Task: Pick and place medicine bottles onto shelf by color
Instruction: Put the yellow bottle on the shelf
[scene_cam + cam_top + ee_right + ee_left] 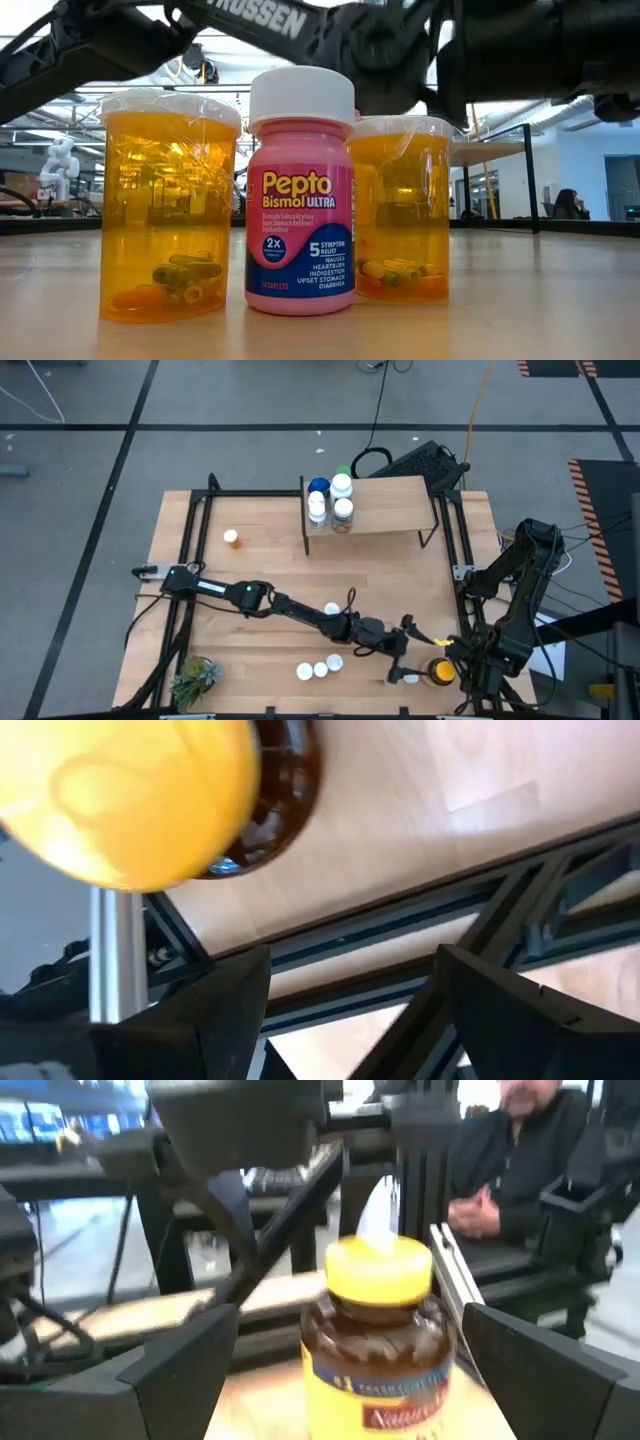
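The yellow-lidded amber jar [440, 671] stands upright near the table's near right corner. My left gripper [350, 1380] reaches level toward it from the left. It is open, with one finger on each side of the jar [378, 1342] and a gap showing on both sides. My right gripper [350, 1010] hangs open just beside the jar's lid [120, 795], pointing down. The shelf [385, 508] at the far side carries several bottles [330, 500] on its left end. An orange bottle [232, 538] stands on the table at far left.
Three white-capped bottles [320, 668] stand near the front edge: two orange ones [165, 215] and a pink one [300, 200]. Another bottle [331, 609] stands beside my left arm. A leafy plant [195, 678] sits at the near left corner. A seated person [520, 1170] is beyond the table.
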